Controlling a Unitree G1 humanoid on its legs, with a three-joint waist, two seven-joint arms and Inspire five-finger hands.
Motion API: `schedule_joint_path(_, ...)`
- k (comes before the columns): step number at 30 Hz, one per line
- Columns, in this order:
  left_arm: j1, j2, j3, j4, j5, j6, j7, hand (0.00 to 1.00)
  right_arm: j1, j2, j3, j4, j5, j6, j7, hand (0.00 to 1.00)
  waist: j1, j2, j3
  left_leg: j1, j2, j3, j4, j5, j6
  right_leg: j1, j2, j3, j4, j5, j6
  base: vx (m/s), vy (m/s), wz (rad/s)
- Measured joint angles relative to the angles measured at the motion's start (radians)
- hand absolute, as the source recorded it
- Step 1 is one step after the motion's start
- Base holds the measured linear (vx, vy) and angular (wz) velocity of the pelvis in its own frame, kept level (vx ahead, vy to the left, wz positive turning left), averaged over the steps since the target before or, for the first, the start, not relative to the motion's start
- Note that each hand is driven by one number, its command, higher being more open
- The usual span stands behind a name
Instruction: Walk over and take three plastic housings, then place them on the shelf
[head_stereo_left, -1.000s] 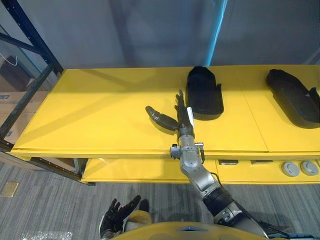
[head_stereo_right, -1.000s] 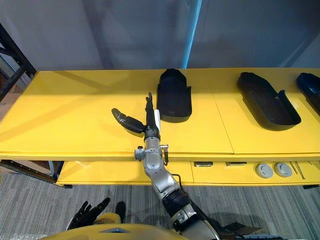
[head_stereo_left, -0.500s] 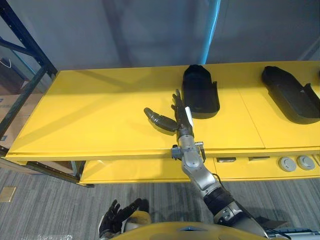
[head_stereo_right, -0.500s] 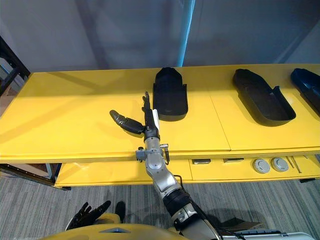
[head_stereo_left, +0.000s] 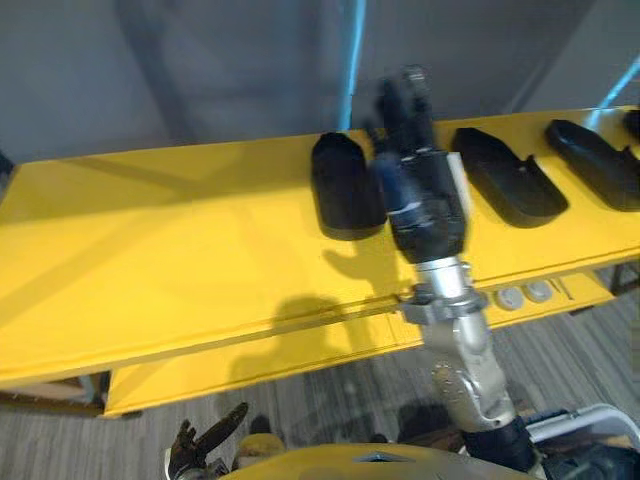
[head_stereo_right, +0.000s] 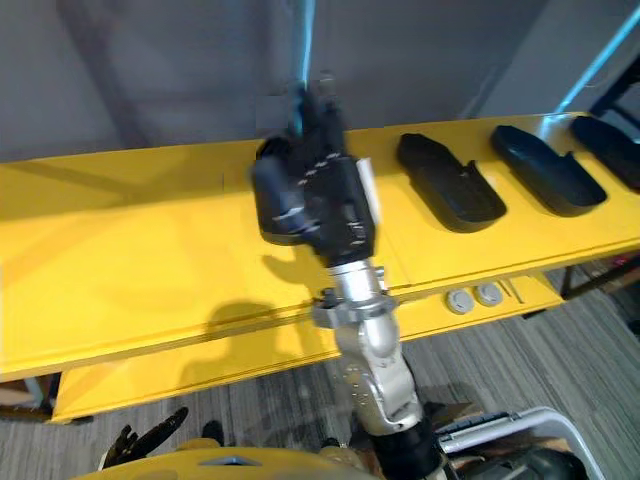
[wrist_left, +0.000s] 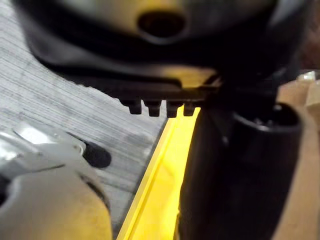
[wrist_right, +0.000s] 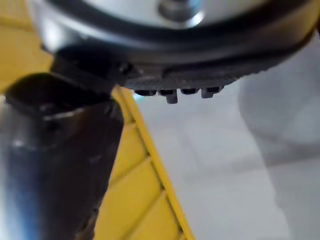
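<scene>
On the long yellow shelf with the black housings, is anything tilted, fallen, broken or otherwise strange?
Nothing stands out. The black plastic housings lie flat in a row on the yellow shelf, apart from one another, and no damage shows. The right hand hangs above the shelf beside the leftmost housing.

Silver-grey jointed arm (head_stereo_left: 470, 360) carries a dark, blocky right robot hand (head_stereo_left: 425, 200).

The right hand (head_stereo_left: 425, 195), up over the yellow shelf (head_stereo_left: 150, 250), is smeared with blur and hides the right side of the leftmost plastic housing (head_stereo_left: 340, 185). At the shelf's right end another housing (head_stereo_left: 633, 122) is cut off by the view's edge. The left hand (head_stereo_left: 200, 455), low down, is small and partly cropped.
</scene>
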Motion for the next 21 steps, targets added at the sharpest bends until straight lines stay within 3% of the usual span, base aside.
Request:
schedule_joint_path(4, -0.022, -0.003, 0.010, 0.045, -0.001, 0.001, 0.042, 1.00, 0.181, 0.002, -0.111, -0.007, 0.001, 0.012, -0.070, 1.00, -0.040, 0.003, -0.015, 0.017, 0.002, 0.064, -0.003, -0.010, 0.000, -0.029, 0.002, 0.063, 0.005, 0.006, 0.003, 0.00, 0.025, -0.41)
schedule_joint_path(7, -0.023, -0.016, 0.021, 0.066, -0.001, 0.004, 0.062, 1.00, 0.333, 0.016, -0.142, -0.005, 0.009, 0.043, -0.100, 1.00, -0.074, 0.018, -0.021, 0.046, 0.006, 0.136, -0.003, -0.022, -0.001, -0.039, 0.008, 0.132, 0.007, 0.015, 0.006, 0.02, 0.035, -0.61)
schedule_joint_path(12, -0.025, -0.011, 0.014, 0.066, 0.000, 0.006, 0.059, 1.00, 0.508, 0.062, -0.158, 0.041, -0.014, 0.049, -0.127, 1.00, -0.109, 0.012, -0.028, 0.096, 0.021, 0.225, -0.002, -0.044, -0.012, -0.044, 0.028, 0.208, 0.015, 0.022, 0.009, -0.04, 0.003, -0.53)
schedule_joint_path(16, -0.049, -0.002, -0.050, 0.062, 0.001, 0.015, 0.056, 1.00, 0.555, 0.061, -0.155, 0.160, -0.122, 0.043, -0.156, 1.00, -0.125, 0.012, -0.028, 0.114, 0.023, 0.267, -0.004, -0.046, -0.015, -0.051, 0.032, 0.242, 0.015, 0.030, 0.011, -0.06, -0.009, -0.31)
schedule_joint_path(21, -0.068, 0.031, -0.162, 0.063, 0.042, 0.053, 0.034, 1.00, 0.552, 0.061, -0.108, 0.399, -0.033, 0.045, -0.126, 1.00, -0.136, 0.020, -0.039, 0.125, 0.039, 0.282, -0.007, -0.043, -0.023, -0.052, 0.045, 0.244, 0.012, 0.030, 0.007, -0.03, -0.034, -0.06)
